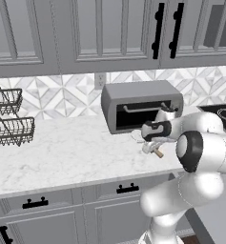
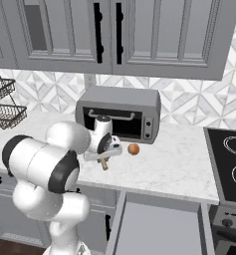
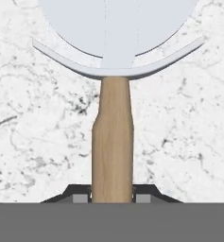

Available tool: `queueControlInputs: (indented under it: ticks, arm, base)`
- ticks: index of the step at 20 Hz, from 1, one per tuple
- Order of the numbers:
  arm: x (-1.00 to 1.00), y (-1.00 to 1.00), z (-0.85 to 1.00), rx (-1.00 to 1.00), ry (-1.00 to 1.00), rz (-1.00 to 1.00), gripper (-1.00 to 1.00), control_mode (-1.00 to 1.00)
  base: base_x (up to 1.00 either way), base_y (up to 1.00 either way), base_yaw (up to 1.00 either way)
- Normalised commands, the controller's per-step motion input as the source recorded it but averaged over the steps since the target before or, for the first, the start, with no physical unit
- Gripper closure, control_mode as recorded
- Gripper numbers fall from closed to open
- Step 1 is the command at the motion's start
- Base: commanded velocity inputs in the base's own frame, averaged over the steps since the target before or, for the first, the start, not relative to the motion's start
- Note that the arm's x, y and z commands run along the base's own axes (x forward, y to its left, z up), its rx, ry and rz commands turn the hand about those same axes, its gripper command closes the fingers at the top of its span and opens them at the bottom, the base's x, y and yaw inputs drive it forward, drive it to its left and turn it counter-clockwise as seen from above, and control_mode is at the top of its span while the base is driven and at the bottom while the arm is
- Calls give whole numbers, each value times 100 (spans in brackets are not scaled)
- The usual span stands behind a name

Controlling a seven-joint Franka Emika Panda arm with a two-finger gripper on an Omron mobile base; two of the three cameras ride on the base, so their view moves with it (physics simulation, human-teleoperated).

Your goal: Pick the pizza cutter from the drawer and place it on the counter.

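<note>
Already out of the drawer (image 2: 159,224), the pizza cutter (image 3: 112,118) hangs above the counter (image 1: 62,152), its tan wooden handle pinched between the two fingers of the gripper (image 3: 112,196). In the hand view the fingertips (image 3: 80,197) press against either side of the handle's end, while the pale round wheel fills the top of the frame over white marbled stone.

From the left base view, the gripper (image 1: 152,145) sits just in front of the toaster oven (image 1: 140,107), with the cutter's handle poking out below it (image 1: 157,152). The right base view shows the same grip (image 2: 103,158), the cutter (image 2: 104,162) held over the counter (image 2: 174,164) near a small orange ball (image 2: 133,149), apart from it. The drawer stands open below the counter edge, with no item visible inside.

By these pictures the pick appears done and the carry nearly so. What seems left is to lower the tool onto the stone and release it; whether it already touches the surface cannot be told.
</note>
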Motion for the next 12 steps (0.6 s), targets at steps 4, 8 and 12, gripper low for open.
queueControlInputs:
  ticks: [4,8,12]
  arm:
    - [38,5,-45,-1,0,0,100,-100]
    - [16,0,-36,0,0,0,100,-100]
    - [3,0,0,0,0,1,-100,-100]
  base:
    - [0,0,0]
    - [0,0,0]
    - [0,0,0]
